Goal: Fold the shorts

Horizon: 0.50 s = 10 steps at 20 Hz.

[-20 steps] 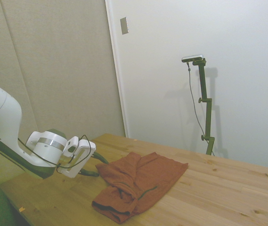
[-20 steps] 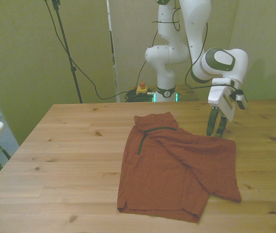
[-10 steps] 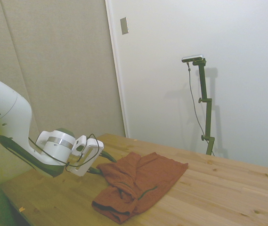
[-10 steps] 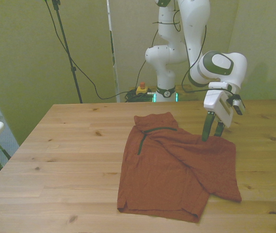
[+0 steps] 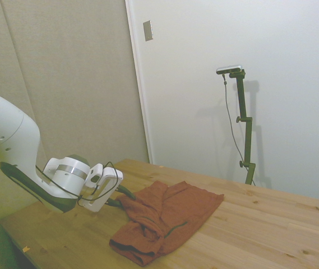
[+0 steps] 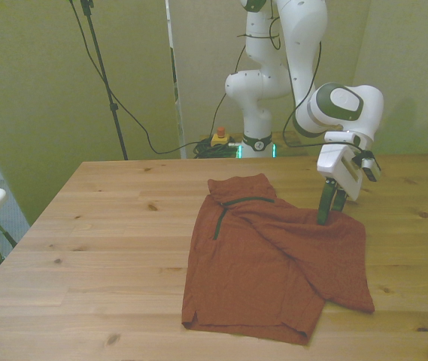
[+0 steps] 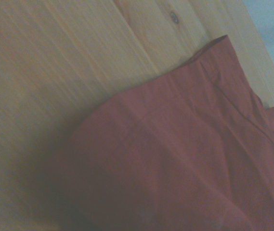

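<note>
The claw [image 6: 329,213], fingers still more than half open, closes on the edge of the shorts [image 6: 274,259] directly beneath it; the wooden worktop [image 6: 108,226] stretches bare around. Pale walls stand behind.

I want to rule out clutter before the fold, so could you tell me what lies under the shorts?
Only the wooden table shows around the shorts, which lie partly folded on it. Whatever sits beneath the fabric is covered and cannot be seen.

my shorts [image 6: 274,259]: rust-red, dark zip line and hem trim | my claw [image 6: 328,214]: dark fingers, white body | table [image 6: 108,241]: pale knotty wood
</note>
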{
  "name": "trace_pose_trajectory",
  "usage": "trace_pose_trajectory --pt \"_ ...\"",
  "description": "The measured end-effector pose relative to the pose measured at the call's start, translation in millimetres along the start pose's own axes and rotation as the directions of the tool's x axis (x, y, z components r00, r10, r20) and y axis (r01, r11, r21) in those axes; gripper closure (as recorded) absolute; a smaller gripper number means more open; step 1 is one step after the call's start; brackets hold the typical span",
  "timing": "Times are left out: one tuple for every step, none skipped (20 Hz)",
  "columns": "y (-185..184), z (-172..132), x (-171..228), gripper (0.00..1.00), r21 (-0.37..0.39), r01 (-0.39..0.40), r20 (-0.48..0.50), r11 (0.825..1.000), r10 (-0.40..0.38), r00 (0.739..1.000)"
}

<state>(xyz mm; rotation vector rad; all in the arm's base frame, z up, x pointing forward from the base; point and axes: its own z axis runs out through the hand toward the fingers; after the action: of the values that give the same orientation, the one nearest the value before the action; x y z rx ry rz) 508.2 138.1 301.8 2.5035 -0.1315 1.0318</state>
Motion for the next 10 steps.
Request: trace_pose_trajectory --pt "-0.1 0.6 -0.7 1.0 0.0 0.0 0.002 1.0 0.0 1.0" --pt "-0.3 1.3 -1.3 1.0 -0.001 0.0 0.003 1.0 0.0 1.0" --pt "-0.3 2.0 -1.9 1.0 -0.001 0.001 0.005 1.0 -0.001 1.0" --pt "-0.2 2.8 -2.5 1.0 -0.002 0.001 0.007 1.0 -0.001 1.0" --pt "-0.1 3.4 -3.0 1.0 -0.002 0.001 0.008 1.0 -0.001 1.0" --pt "0.2 3.8 -3.1 1.0 -0.003 0.001 0.009 1.0 -0.001 1.0" --pt "0.3 3.9 -2.9 1.0 -0.003 0.0 0.009 1.0 0.0 1.0" --pt "0.2 3.7 -2.7 1.0 -0.003 0.0 0.008 1.0 0.0 1.0" --pt "0.1 3.2 -1.6 1.0 -0.002 -0.001 0.006 1.0 0.001 1.0" --pt "0.4 2.3 1.3 1.0 -0.002 -0.005 0.001 1.0 0.005 1.0"
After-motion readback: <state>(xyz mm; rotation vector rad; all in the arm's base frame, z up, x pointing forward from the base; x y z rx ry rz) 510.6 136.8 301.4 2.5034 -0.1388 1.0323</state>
